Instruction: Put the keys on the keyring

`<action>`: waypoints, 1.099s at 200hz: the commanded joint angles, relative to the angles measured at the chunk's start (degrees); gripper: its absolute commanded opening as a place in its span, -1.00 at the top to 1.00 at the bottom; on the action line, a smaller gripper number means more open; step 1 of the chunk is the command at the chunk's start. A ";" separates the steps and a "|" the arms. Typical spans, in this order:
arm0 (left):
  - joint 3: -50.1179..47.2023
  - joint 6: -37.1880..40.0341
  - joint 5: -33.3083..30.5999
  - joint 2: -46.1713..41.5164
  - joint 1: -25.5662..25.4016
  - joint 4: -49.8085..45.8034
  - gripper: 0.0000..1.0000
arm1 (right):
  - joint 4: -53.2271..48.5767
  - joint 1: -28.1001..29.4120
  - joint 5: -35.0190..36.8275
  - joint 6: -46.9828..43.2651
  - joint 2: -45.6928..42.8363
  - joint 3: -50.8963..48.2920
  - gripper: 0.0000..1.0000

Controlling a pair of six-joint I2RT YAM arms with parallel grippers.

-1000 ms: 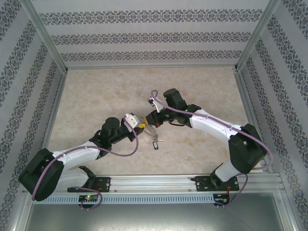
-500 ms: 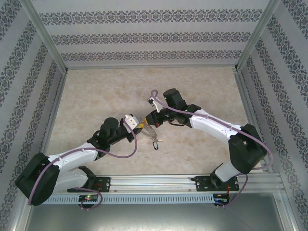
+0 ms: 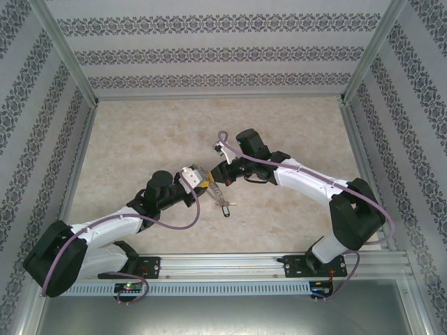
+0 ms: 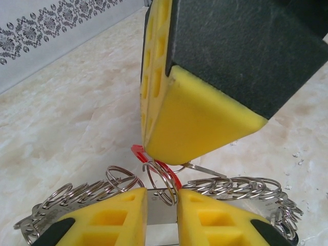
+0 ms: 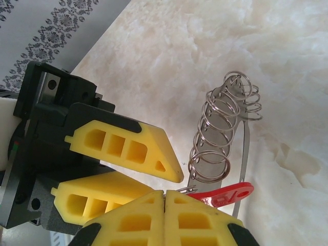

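On your left, the left pincer (image 4: 162,201) is nearly closed, its pads a narrow slit apart with the flat silver wire of the keyring (image 4: 233,187) between them. I read that as a grip on the keyring. The small rings fan out on both sides of those pads, lifted well above the tabletop (image 3: 140,139) at mid-table, between the two arms. One ring stands up right at the gap, and that looks like your target.

Just below the hanging rings sits the dark-tagged key (image 3: 225,209); whether it lies loose or already hangs from the ring, you cannot tell from here.

On your right, the right pincer (image 5: 164,200) is fully closed, pads pressed together, and it seems to pinch the red-tagged key (image 5: 228,193), whose tag pokes out beyond the tips and touches that upright ring.

To do this well, make the left arm your steady anchor and let the right arm do the moving. Bring the key's eye to the ring's split, angle it along the coil, and slide it on rather than push. Go slowly: these parts are tiny, and a twist could spring the key out of the pads.
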 commanded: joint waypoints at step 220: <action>0.91 3.62 -3.31 2.90 -0.44 0.03 0.74 | -1.81 0.21 -2.70 -0.63 2.71 1.21 1.00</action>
